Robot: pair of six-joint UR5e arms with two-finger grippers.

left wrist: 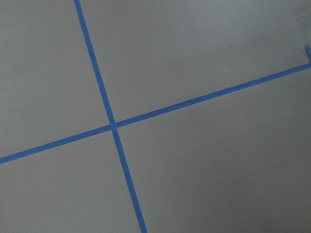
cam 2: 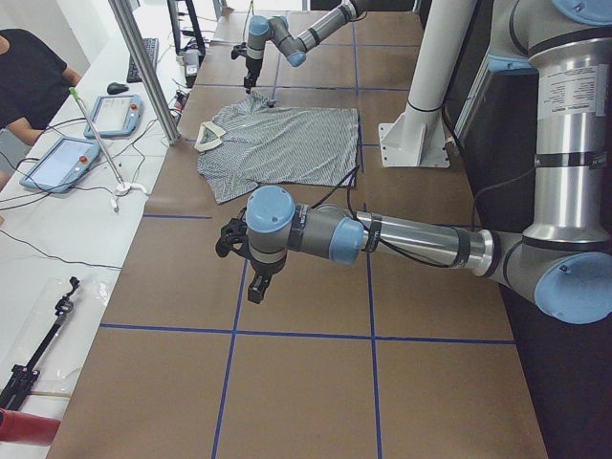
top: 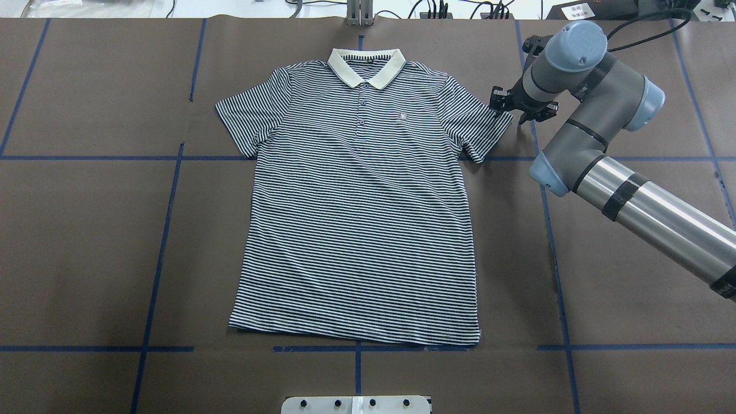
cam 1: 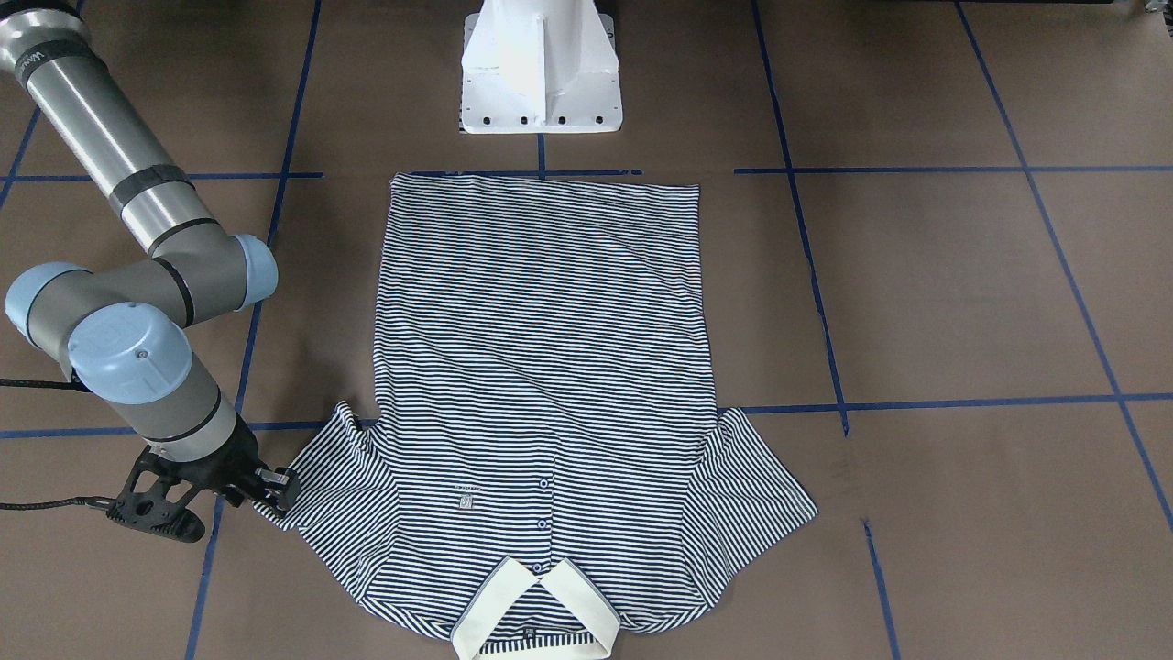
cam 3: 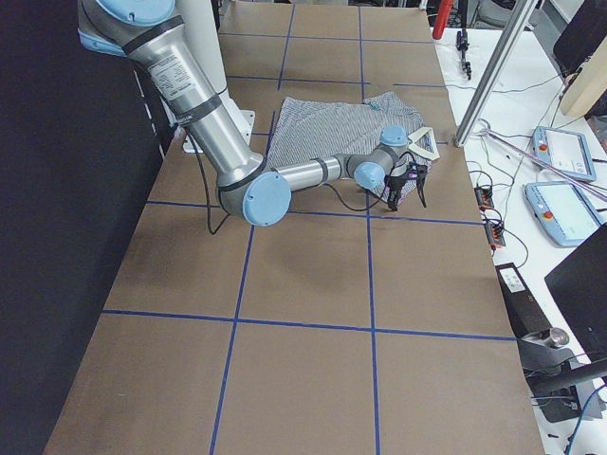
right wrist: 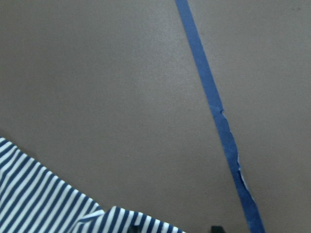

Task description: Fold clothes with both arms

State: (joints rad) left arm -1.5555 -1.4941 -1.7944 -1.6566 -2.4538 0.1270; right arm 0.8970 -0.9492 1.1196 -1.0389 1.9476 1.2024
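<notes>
The striped polo shirt [top: 359,201] lies flat and face up on the brown table, its cream collar [top: 366,66] on the far side from the robot. It also shows in the front view [cam 1: 545,367]. My right gripper [top: 509,109] [cam 3: 408,194] is low at the outer edge of the shirt's sleeve [top: 480,123] on my right; its fingers look apart in the right side view. The right wrist view shows only the sleeve's edge [right wrist: 43,204]. My left gripper [cam 2: 256,277] hovers over bare table far from the shirt. I cannot tell whether it is open or shut.
The white pedestal base [cam 1: 541,73] stands at the robot's side of the table. Blue tape lines [left wrist: 114,127] cross the brown table cover. An upright metal post [cam 2: 143,67] and a side bench with tablets [cam 2: 57,163] stand beyond the collar side.
</notes>
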